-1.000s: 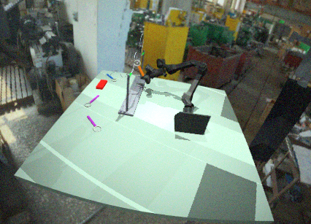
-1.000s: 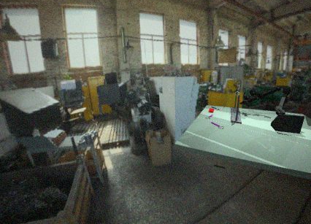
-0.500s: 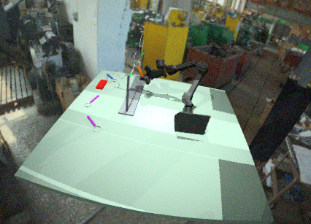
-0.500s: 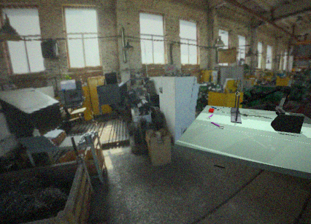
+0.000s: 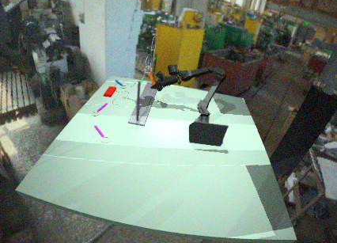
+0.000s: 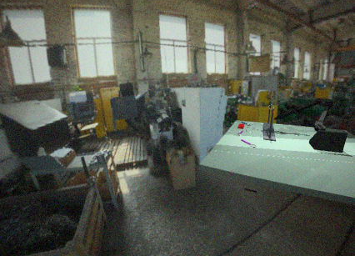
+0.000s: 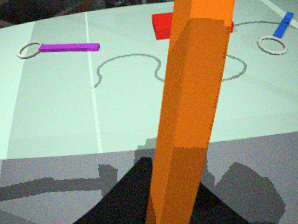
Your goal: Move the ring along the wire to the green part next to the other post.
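A cluttered factory workshop with machinery (image 5: 49, 57) (image 6: 160, 127) and metal cabinets (image 5: 104, 33) (image 6: 200, 118).

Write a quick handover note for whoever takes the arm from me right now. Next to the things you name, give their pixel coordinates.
Gripper (image 5: 153, 85) (image 7: 156, 168): shut on the orange handle (image 5: 151, 78) (image 7: 192, 100), above the table.
Ring: at the handle's upper end near the thin wire; too small to tell exactly where on the wire, or whether it clears the grey part.
Posts: the near dark upright post (image 5: 138, 102) stands on the grey base plate (image 5: 137, 123); green wire parts show by both posts.
Done: handle grasped.
Left: bring the ring to the other green part if not there, wire kept through it; release, back away.
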Motion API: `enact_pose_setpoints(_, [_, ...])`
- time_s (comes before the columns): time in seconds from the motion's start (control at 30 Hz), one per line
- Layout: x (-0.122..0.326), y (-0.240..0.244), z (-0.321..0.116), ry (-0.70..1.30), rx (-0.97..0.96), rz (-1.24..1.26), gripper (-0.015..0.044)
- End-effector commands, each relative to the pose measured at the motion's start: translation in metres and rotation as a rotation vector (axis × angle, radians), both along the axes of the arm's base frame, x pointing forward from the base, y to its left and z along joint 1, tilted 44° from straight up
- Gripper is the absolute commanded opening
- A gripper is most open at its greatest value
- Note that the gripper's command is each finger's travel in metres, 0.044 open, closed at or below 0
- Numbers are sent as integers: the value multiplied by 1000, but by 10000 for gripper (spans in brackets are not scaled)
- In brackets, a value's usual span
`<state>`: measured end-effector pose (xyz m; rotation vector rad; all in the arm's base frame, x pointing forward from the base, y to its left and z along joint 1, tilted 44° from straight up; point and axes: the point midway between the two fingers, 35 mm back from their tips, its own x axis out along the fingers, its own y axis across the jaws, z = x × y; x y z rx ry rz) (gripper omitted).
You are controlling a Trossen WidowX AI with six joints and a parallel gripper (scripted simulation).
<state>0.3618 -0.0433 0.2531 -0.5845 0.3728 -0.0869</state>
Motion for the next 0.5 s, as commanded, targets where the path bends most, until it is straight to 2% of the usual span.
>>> enact_pose_setpoints(0.0, [-2, 9, -2, 3, 54, 4, -150])
enact_pose_setpoints(0.47, [-10, 54, -18, 65, 369, 21, -150])
